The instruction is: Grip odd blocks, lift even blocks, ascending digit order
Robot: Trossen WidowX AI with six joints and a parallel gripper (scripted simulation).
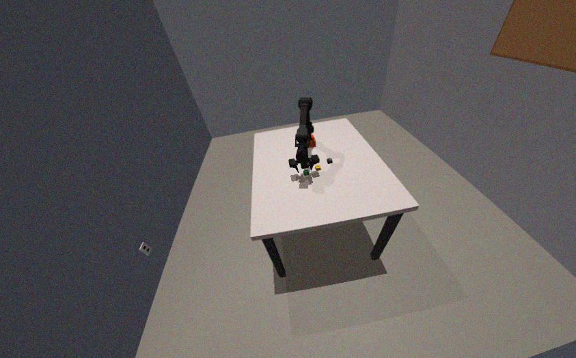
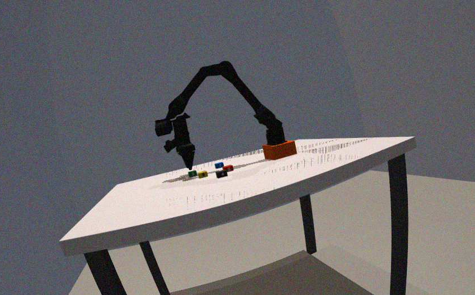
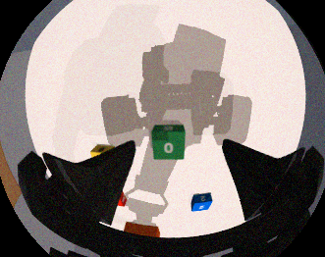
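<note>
Top view: a white desk (image 1: 334, 195) (image 2: 129, 205) (image 3: 266, 74) carries a black robot arm (image 1: 305, 117) (image 2: 213, 69), its orange base (image 1: 312, 141) (image 2: 279, 151) (image 3: 141, 230) near 12 o'clock from the green block (image 1: 306, 172) (image 2: 192, 173) (image 3: 168, 147). The gripper (image 1: 305, 169) (image 2: 190, 169) (image 3: 181, 144) points down near this block. The yellow block (image 1: 318, 167) (image 2: 203, 174) (image 3: 102, 150) lies at 2 o'clock from green, and the black block (image 1: 329, 160) (image 2: 221, 174) farther out the same way. The digits are too small to read here.

Exterior view: the arm arches from its base down to the gripper, whose tips are at 12 o'clock from the green block, low over the desk. Yellow is just beside green at 3 o'clock; black is farther along at 3 o'clock. The red block (image 2: 227, 168) (image 3: 122, 198) sits at 1 o'clock from black, and the blue block (image 2: 218, 165) (image 3: 201, 201) at 12 o'clock from black.

Wrist view: the gripper is wide apart and holds nothing. The green block, marked with a white 0, appears in the gap between its two dark fingers. Blue, whose digit looks like a 2, is at 5 o'clock from green; yellow is at 9 o'clock, partly behind a finger. A sliver of red shows between 7 and 8 o'clock.
</note>
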